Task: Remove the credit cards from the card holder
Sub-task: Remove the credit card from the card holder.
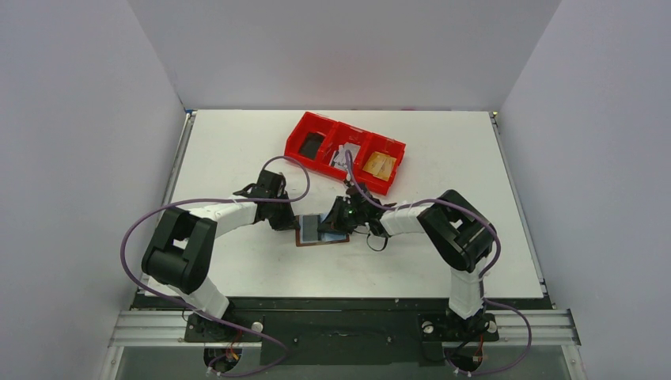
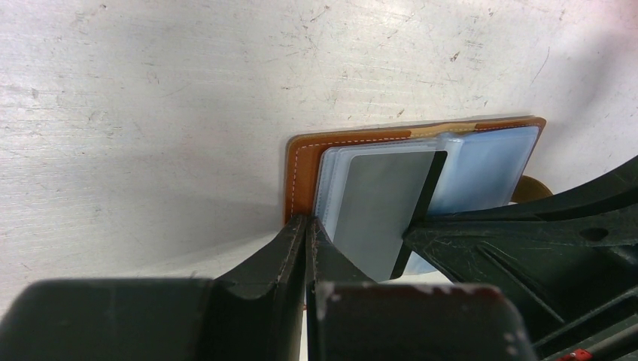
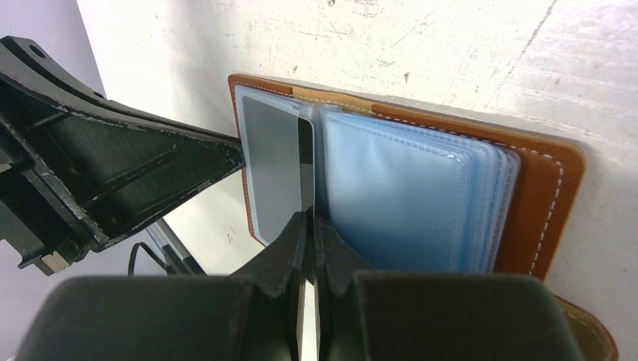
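**Right gripper clamped on card over open wallet**

The right gripper (image 3: 308,222), reaching in from the right, had its two black fingers pressed together on the near edge of a thin grey card with a dark edge (image 3: 274,169). The grey card stood tilted up from the clear bluish plastic sleeves (image 3: 399,195) of the small brown leather card holder (image 3: 542,195), its far part still between the sleeves.

The left gripper (image 2: 307,226) came in from the left with its fingers together and its tip touching the card holder's left edge. Whether it pinched the leather or only pressed against it could not be told.

The card holder lay open and flat on the scuffed white table (image 1: 237,150), near the middle and between the two grippers.

A red three-compartment plastic tray (image 1: 297,133) sat farther back, apart from the card holder. A tan flat item (image 1: 380,165) lay in its right compartment.
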Robot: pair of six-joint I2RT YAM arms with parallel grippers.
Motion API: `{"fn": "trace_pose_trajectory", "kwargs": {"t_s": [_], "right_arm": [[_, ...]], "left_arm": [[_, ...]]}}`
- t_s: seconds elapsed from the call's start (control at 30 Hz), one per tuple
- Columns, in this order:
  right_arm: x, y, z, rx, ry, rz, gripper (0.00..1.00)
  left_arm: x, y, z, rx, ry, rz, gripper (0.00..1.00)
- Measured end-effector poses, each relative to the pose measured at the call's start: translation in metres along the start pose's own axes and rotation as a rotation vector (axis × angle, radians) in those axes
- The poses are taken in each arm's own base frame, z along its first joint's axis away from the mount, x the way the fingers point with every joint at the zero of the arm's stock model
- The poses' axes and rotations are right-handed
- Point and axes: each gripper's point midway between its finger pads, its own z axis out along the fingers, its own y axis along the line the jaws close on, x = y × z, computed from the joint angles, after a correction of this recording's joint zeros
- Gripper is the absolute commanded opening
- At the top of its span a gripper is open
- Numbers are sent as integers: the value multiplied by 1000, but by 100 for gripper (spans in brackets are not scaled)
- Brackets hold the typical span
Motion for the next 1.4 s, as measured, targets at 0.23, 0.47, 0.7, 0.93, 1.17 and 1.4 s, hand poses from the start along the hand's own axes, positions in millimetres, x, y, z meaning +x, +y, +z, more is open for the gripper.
{"fn": "trace_pose_trajectory", "kwargs": {"t_s": [0.23,0.47,0.7,0.93,1.17,1.4], "right_arm": [[-4,-5,-6,8,-19,1,0],[-5,-8,-9,12,-26,4,0],[-7,-11,-12,12,-31,4,0],[-10,-15,-15,15,-35,2,0],[-12,-20,-20,19,-41,4,0],[-13,-22,-23,22,-41,4,0]], "left_arm": [[-1,-4,2,19,5,-1,0],[-1,-5,2,23,5,0,0],[-1,-5,2,24,6,0,0],[-1,-7,4,34,7,-2,0],[-1,-7,4,35,7,-3,0],[-1,-7,4,35,7,-2,0]]}}
